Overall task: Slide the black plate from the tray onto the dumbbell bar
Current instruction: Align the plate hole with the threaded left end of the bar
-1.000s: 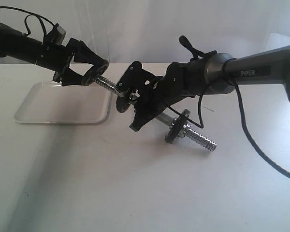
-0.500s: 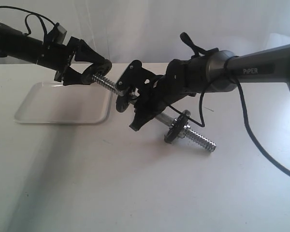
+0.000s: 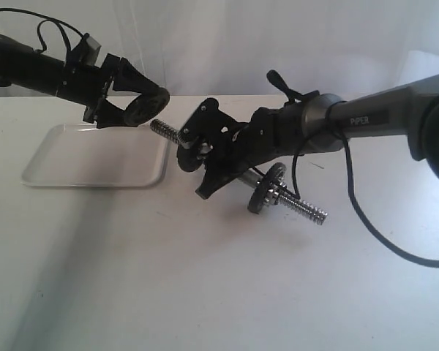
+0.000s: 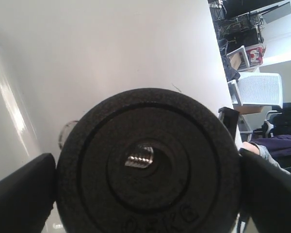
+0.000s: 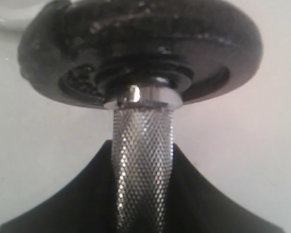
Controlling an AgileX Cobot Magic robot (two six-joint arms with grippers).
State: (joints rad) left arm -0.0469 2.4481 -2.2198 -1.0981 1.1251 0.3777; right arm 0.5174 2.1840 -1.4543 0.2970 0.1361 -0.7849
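Observation:
My left gripper (image 3: 135, 108) is wide open around the small round black plate (image 3: 148, 105), held on edge in the air above the white tray (image 3: 73, 167). In the left wrist view the black plate (image 4: 148, 165) fills the space between the fingers (image 4: 19, 196), and the bar's threaded tip (image 4: 139, 158) shows through its centre hole. My right gripper (image 3: 203, 157) is shut on the chrome dumbbell bar (image 3: 164, 131), held slanted, with its left tip just under the plate's edge. The knurled dumbbell bar (image 5: 141, 155) runs out between the right gripper's fingers (image 5: 63, 208).
A second black plate (image 3: 265, 191) with a silver collar nut sits further along the bar, seen close as the second black plate (image 5: 136, 48). The bar's other threaded end (image 3: 307, 210) hangs just above the white table. A black cable (image 3: 373, 227) trails from the right arm.
The right arm has turned and the bar's left threaded end has dropped slightly away from the plate. The left gripper with the plate has stayed nearly in place.

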